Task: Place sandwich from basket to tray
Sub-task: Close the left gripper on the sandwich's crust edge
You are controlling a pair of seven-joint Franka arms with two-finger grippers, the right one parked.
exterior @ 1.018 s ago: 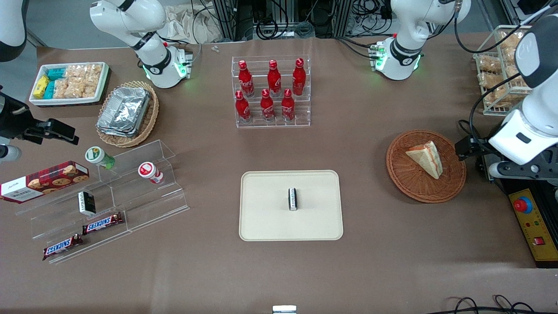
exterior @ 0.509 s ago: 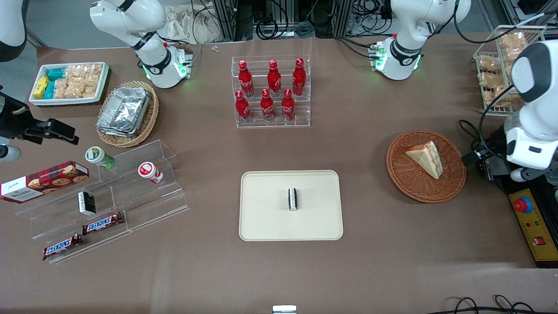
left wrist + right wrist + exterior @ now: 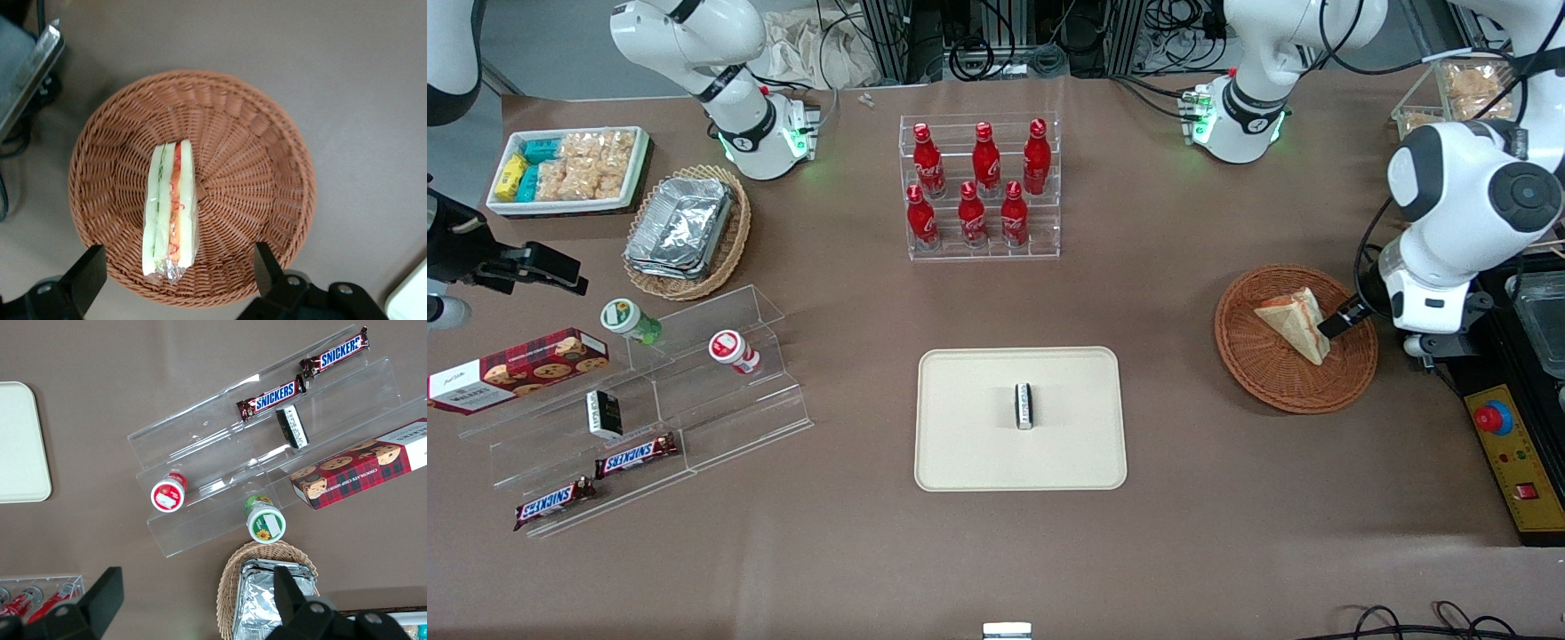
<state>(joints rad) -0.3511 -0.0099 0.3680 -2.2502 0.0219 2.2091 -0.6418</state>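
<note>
Now the gripper [image 3: 177,277], fingers [image 3: 85,279] spread, has swung above the sandwich [image 3: 170,210].

Pincer [image 3: 1343,317] above basket [image 3: 1267,378] — over sandwich [image 3: 1291,325].

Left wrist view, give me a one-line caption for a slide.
Open gripper poised above the sandwich lying in the round wicker basket.
</note>
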